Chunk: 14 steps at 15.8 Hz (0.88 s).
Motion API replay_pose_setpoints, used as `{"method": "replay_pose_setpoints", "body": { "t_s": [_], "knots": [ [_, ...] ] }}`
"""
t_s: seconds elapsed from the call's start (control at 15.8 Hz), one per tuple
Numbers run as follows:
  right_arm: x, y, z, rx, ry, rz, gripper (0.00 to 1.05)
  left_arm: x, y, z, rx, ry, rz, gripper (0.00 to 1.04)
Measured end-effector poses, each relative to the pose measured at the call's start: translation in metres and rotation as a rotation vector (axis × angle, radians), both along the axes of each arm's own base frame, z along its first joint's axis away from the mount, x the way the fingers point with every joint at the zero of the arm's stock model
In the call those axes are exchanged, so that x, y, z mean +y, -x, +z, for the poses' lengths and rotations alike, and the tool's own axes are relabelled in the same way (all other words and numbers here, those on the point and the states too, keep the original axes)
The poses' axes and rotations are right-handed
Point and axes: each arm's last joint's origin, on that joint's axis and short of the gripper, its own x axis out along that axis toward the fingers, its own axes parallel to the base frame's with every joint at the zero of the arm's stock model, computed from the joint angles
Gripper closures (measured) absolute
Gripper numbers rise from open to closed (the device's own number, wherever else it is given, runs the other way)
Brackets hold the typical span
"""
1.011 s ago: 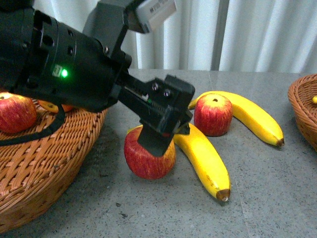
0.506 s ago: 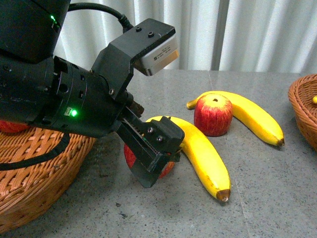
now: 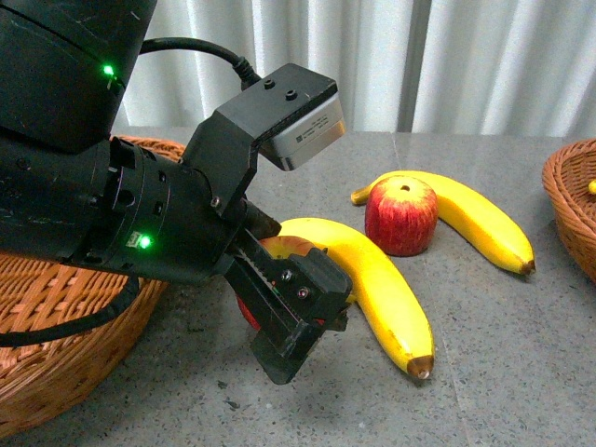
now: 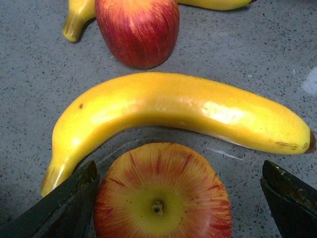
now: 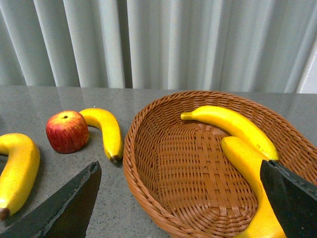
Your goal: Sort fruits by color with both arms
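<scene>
My left gripper (image 3: 296,317) stands open low over the near red apple (image 3: 279,250), which it mostly hides in the front view. In the left wrist view that apple (image 4: 161,198) lies stem up between the spread black fingers (image 4: 74,198), close against the left one. A yellow banana (image 3: 377,279) curves just behind it. A second apple (image 3: 401,214) and a second banana (image 3: 480,223) lie farther back. My right gripper (image 5: 178,198) hangs open above the right wicker basket (image 5: 130,148), with two bananas (image 5: 233,124) inside it.
A large wicker basket (image 3: 65,326) sits at the left, partly behind my left arm. The right basket's rim (image 3: 570,200) shows at the frame's right edge. White curtains hang behind the grey table.
My left arm has lowered; its open gripper now straddles the near apple. The fruits have not moved.
</scene>
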Motion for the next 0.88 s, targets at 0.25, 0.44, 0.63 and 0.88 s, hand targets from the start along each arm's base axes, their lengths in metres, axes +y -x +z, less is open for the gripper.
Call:
{"method": "replay_pose_setpoints", "body": {
  "t_s": [0.25,0.44,0.63,0.88],
  "knots": [
    [0.0000,0.0000,0.0000,0.000,0.000,0.000,0.07,0.0043,-0.0026,-0.0067,0.003,-0.038,0.010,0.07],
    [0.0000,0.0000,0.0000,0.000,0.000,0.000,0.07,0.0058,-0.0038,-0.0082,-0.007,-0.051,0.001,0.07],
    [0.0000,0.0000,0.0000,0.000,0.000,0.000,0.07,0.0060,-0.0037,-0.0088,-0.014,-0.054,0.005,0.32],
    [0.0000,0.0000,0.0000,0.000,0.000,0.000,0.07,0.0062,-0.0032,-0.0070,-0.017,-0.060,0.013,0.36]
  ]
}}
